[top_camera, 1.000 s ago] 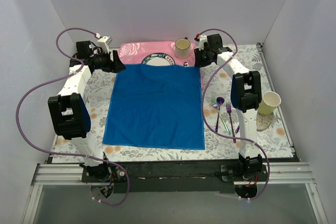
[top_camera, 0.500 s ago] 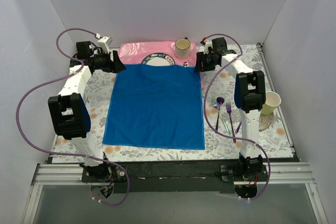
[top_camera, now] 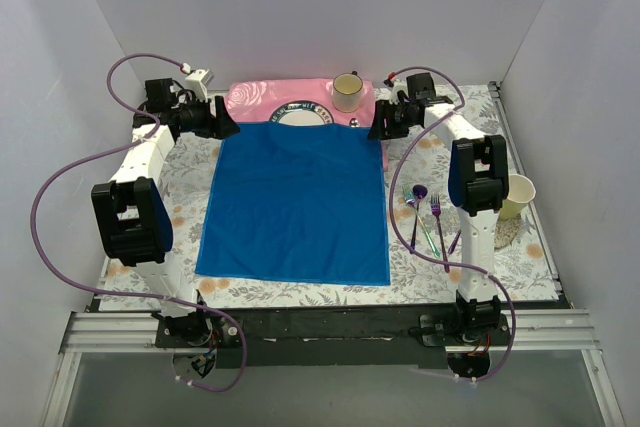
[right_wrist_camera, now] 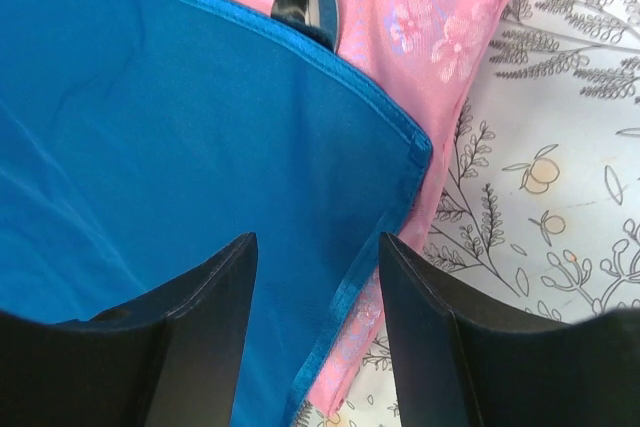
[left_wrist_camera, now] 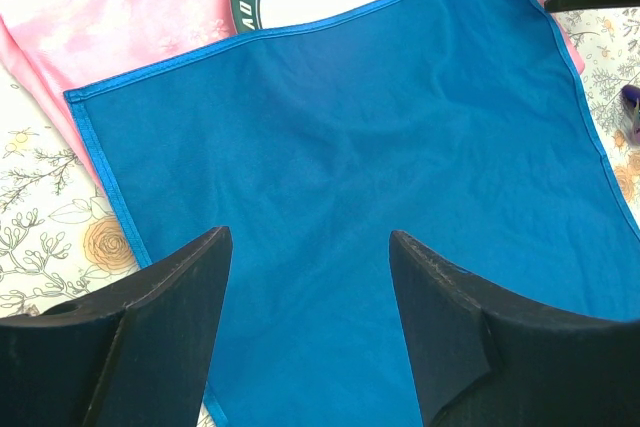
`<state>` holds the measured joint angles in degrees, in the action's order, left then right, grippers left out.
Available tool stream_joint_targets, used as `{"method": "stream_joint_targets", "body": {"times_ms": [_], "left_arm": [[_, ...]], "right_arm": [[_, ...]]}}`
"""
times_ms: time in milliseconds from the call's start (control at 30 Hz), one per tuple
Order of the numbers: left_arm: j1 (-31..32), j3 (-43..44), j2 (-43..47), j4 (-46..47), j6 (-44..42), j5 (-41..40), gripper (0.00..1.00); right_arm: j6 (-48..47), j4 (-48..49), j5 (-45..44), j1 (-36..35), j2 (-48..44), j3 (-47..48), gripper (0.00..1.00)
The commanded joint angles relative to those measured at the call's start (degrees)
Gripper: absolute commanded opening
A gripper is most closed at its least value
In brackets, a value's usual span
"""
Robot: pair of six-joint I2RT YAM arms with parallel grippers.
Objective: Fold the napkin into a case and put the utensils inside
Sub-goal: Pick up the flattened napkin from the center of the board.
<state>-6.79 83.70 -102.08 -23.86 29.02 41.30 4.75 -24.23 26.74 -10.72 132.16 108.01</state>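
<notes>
The right gripper (top_camera: 378, 125) has swung in from beside the cup (top_camera: 347, 91) to the napkin's (top_camera: 295, 202) far right corner, and its jaws have parted. The napkin lies spread flat on the table (top_camera: 190, 182), with its far edge over the pink placemat (top_camera: 250, 99) and part of the plate (top_camera: 303, 113). The left gripper (left_wrist_camera: 310, 247) hovers open over the far left corner, holding nothing. The right gripper is also empty and straddles the right hem. The utensils (top_camera: 425, 212) lie right of the napkin, apart from both grippers.
</notes>
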Motion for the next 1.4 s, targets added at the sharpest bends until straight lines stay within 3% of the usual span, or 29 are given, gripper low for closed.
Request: {"method": "stream_joint_targets", "body": {"times_ms": [0, 900, 1367], "left_arm": [[0.1, 0.3, 2.3, 1.1, 0.2, 0.9, 0.64], [0.1, 1.3, 0.5, 1.4, 0.6, 0.9, 0.64], [0.2, 2.0, -0.7, 0.9, 0.2, 0.8, 0.64]], "right_arm": [[0.2, 0.3, 0.4, 0.1, -1.1, -0.7, 0.60], [2.1, 2.3, 2.9, 0.7, 5.1, 3.0, 0.60], [0.8, 4.3, 2.8, 0.7, 8.8, 9.9, 0.57]]}}
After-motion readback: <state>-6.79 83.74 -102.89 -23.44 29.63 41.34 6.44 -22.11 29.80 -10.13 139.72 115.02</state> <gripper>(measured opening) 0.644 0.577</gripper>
